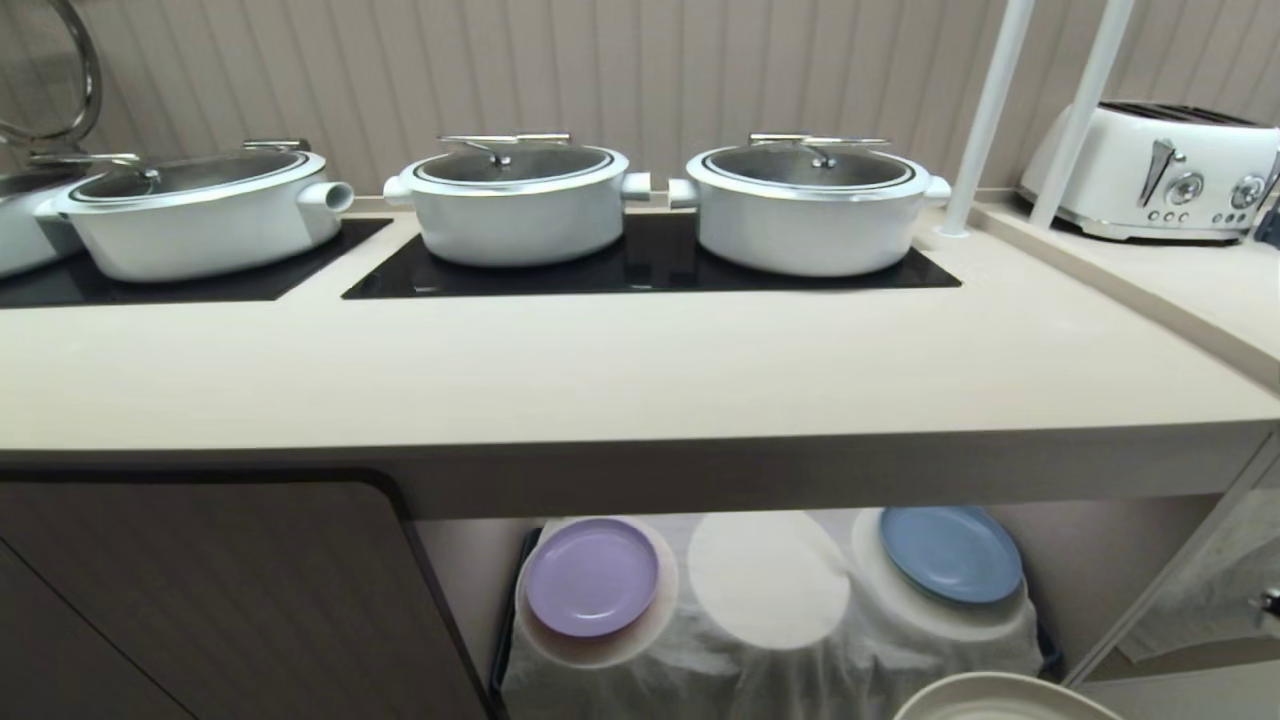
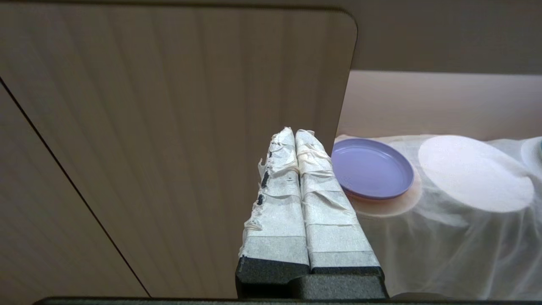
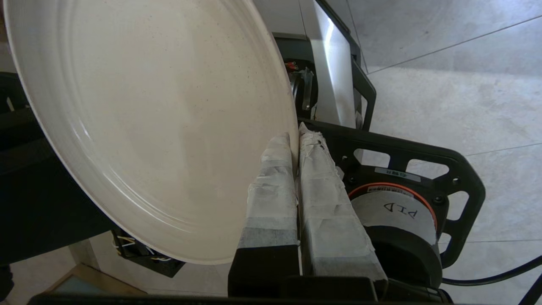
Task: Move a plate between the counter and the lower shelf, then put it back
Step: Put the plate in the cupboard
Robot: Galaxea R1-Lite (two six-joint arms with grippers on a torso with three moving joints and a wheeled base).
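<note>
While the plate hangs pinched by its rim in the right gripper, low and near the robot, it sits on neither the counter nor the lower shelf. Its middle pad between the lilac plate and blue plate lies bare, so I judge a placement remains. Off to the left, the left gripper idles, fingers together, holding nothing.

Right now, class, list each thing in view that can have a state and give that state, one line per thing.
plate: gripped at its rim, off any surface.
right gripper: shut on the plate's rim.
left gripper: shut, empty, in front of the cabinet door.
cabinet door: closed.
three pots: lids on.
lilac plate: flat on left pad.
blue plate: flat on right pad.
middle pad: bare.
</note>
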